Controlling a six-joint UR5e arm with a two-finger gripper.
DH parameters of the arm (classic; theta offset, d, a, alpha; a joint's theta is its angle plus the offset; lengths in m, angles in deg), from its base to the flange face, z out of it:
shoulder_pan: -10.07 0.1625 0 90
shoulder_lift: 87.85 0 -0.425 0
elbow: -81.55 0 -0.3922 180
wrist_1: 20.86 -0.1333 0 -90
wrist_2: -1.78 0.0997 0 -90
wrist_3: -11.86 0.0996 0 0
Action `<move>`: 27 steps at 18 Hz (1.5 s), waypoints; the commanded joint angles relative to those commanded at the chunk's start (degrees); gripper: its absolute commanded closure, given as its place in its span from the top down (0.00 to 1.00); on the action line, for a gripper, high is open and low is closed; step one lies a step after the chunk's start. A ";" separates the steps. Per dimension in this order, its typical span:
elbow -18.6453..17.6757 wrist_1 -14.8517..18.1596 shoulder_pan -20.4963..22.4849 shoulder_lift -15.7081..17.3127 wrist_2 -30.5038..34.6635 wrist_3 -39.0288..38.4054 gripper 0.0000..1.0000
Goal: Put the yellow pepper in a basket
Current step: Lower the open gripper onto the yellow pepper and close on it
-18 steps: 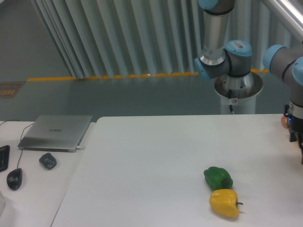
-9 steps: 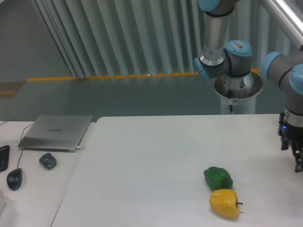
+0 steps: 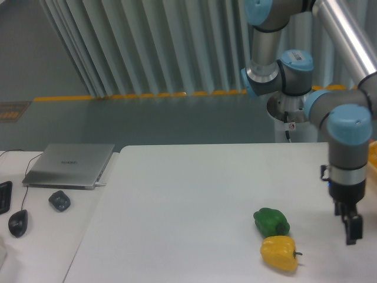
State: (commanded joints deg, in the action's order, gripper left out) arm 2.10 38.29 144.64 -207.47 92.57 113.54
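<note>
A white table (image 3: 194,200) fills the lower part of the view, with a grey-blue robot arm reaching in from the right. Its gripper (image 3: 351,227) hangs pointing downward well above the table, to the right of the yellow pepper (image 3: 278,253) and apart from it, holding nothing. The jaws appear as dark, blurred shapes seen nearly side-on, so I cannot tell whether they are apart or together. The yellow pepper lies on its side near the front edge of the table, its short dark stem pointing right toward the gripper. A green pepper (image 3: 271,221) sits directly behind it, touching or nearly touching, which probably leaves the open right and front sides as the easier approach. Of the basket (image 3: 373,162), only a small yellow-orange sliver shows at the right edge of the view, behind the arm; the rest is cut off. On a lower desk at left rest a closed silver laptop (image 3: 69,164), a dark computer mouse (image 3: 18,223) and a small dark lumpy object (image 3: 59,200) too indistinct to name.
</note>
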 joint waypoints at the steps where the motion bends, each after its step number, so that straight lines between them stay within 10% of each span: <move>1: -0.26 0.09 -0.79 0.00 1.83 1.57 1.00; 27: 0.61 -4.31 -10.11 -6.68 10.99 1.16 0.96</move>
State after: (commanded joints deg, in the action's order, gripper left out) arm 2.71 33.98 134.53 -214.15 103.55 114.69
